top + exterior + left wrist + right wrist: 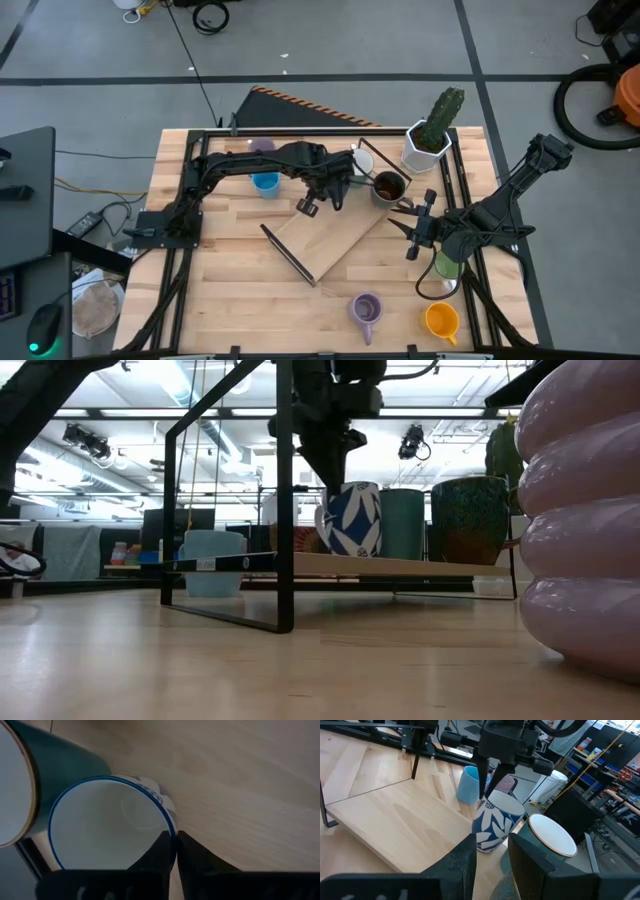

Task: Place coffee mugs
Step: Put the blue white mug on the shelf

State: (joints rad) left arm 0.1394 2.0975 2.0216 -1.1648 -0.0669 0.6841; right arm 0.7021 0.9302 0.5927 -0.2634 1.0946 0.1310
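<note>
Only leaf-patterned mug [496,826], no lettering

— Where do the cameras sit?
— One hangs overhead, looking straight down on the whole counter [230,290]. One sits at counter level, looking across into the room.
— And the wrists?
— The left looks closely down into a blue-patterned mug [107,827]. The right sees that mug [496,826] from farther off; the low view shares it, centre frame [350,518].

White mug [496,826] with dark blue leaf pattern and blue rim; light blue mug [468,784]; lavender mug [366,309]; orange mug [441,320]; teal mug [547,840], white inside; pale wood surface [230,290].
</note>
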